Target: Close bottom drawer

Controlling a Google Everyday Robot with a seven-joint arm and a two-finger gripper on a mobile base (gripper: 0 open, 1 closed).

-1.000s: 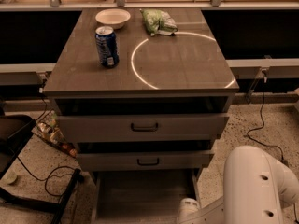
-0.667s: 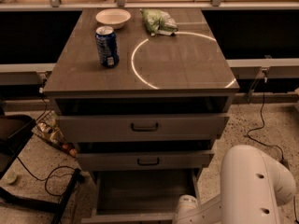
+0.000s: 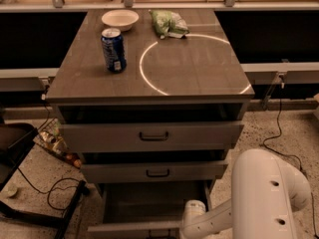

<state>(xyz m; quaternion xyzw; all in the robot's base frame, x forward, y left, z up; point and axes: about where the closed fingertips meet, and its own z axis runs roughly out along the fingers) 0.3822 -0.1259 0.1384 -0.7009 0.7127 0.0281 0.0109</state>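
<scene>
The bottom drawer [image 3: 149,205] of the grey wood-grain cabinet is pulled far out, and its long shallow tray shows empty. Its front panel [image 3: 132,229] lies at the bottom edge of the camera view. My white arm [image 3: 264,198] comes in from the lower right. My gripper [image 3: 192,218] is low at the drawer's front near its handle, largely cut off by the edge of the view. The middle drawer [image 3: 157,172] and top drawer [image 3: 152,135] above stand slightly open.
On the cabinet top [image 3: 194,78] stand a blue can [image 3: 113,49], a white bowl [image 3: 119,19] and a green bag [image 3: 168,23]. A dark chair base [image 3: 20,183] and cables [image 3: 55,195] lie on the floor at left. More cable [image 3: 279,133] runs at right.
My arm has moved left and slightly forward toward the bottom drawer's front. The drawer's front panel has come into view at the bottom edge.
</scene>
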